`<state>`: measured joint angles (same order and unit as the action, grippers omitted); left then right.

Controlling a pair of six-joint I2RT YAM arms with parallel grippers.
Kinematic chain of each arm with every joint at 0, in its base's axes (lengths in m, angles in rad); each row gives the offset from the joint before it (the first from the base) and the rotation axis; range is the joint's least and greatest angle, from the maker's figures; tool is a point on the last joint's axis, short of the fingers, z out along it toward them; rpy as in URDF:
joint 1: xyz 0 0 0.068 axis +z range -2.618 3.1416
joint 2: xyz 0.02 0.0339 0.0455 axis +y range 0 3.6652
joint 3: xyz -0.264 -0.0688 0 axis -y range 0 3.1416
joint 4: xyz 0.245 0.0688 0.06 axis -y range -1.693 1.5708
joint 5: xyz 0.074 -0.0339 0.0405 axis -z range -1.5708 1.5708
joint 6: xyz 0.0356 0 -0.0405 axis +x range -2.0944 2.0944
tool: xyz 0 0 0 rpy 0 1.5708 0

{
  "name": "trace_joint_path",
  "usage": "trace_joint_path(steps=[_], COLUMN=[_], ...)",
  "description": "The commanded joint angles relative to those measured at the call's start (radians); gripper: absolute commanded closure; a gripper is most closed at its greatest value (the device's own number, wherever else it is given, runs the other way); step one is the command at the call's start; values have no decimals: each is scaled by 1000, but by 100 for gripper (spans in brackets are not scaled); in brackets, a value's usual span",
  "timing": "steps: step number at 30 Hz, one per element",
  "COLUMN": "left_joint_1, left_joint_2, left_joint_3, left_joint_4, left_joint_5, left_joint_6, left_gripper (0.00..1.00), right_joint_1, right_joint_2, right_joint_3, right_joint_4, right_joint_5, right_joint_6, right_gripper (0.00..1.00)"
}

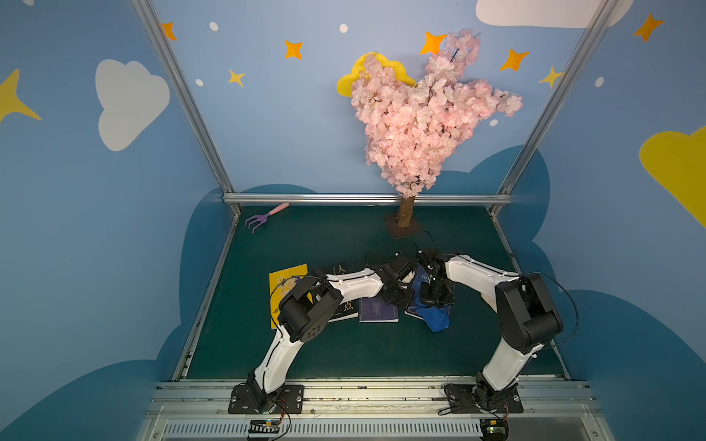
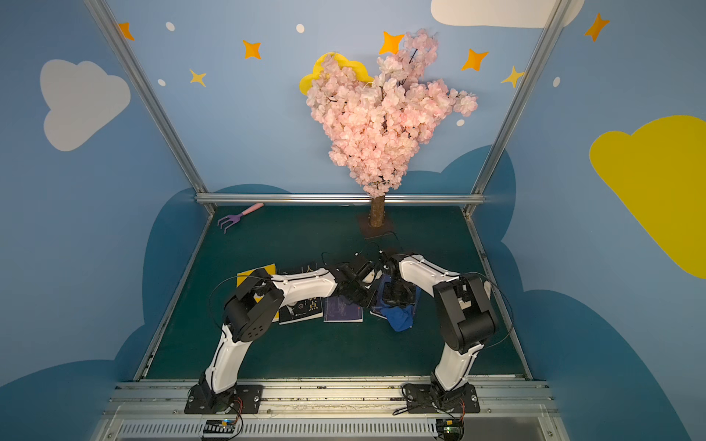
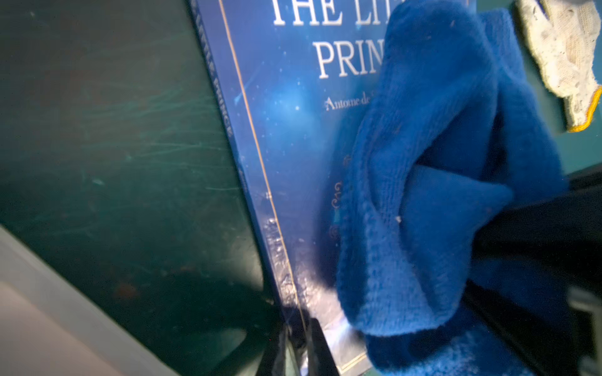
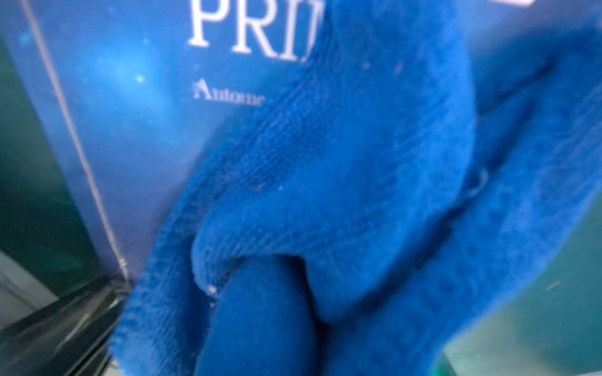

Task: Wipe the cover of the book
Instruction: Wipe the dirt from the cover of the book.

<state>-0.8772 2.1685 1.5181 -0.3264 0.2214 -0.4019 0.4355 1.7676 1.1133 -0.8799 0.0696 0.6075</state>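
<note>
The book (image 1: 423, 278) is a dark blue one titled The Little Prince, lying on the green mat right of centre in both top views (image 2: 379, 297). My left gripper (image 1: 404, 302) is shut on its edge; in the left wrist view the two jaws (image 3: 298, 345) pinch the cover's corner by the spine. A blue cloth (image 1: 435, 320) lies bunched over the book's near right part. My right gripper (image 1: 434, 305) is shut on it from above. In the right wrist view the cloth (image 4: 325, 195) hides the fingers and covers much of the book's cover (image 4: 130, 97).
Left of the book lie a purple book (image 1: 378, 309), a black book (image 1: 345, 310) and a yellow book (image 1: 282, 277), partly under my left arm. A white knitted glove (image 3: 566, 55) lies past the book. A blossom tree (image 1: 405, 215) and a toy rake (image 1: 263, 218) stand at the back.
</note>
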Motion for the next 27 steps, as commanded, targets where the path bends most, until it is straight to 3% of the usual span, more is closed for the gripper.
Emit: trace_joint_path(steps=[1,5,7,13,16,27], left_joint_1=[-20,-22,-22,-22,-21,-22], left_joint_2=[58,53,52,63,62,50], left_joint_3=[-25,-24,-26,-21,-21,-25], left_joint_4=[-103,-105,-107,-109,-109,-115], left_joint_5=[34,28,21,23,27,19], left_joint_6=[3,6,8,8,7,15], left_gripper=[86,86,86,86,86,87], right_joint_1=[-66,-179,-184,2,28,-191], right_joint_2=[38,-29,-42,53,81,10], right_joint_3=[-56,-103,-117,-52,-10,-48], right_joint_4=[4,0,5,19,-1,10], right_joint_5=[-22,-15,3,5,15,6], right_joint_6=[3,-32,-19,60,55,-46], right_gripper=[100,100,100,100,100,100])
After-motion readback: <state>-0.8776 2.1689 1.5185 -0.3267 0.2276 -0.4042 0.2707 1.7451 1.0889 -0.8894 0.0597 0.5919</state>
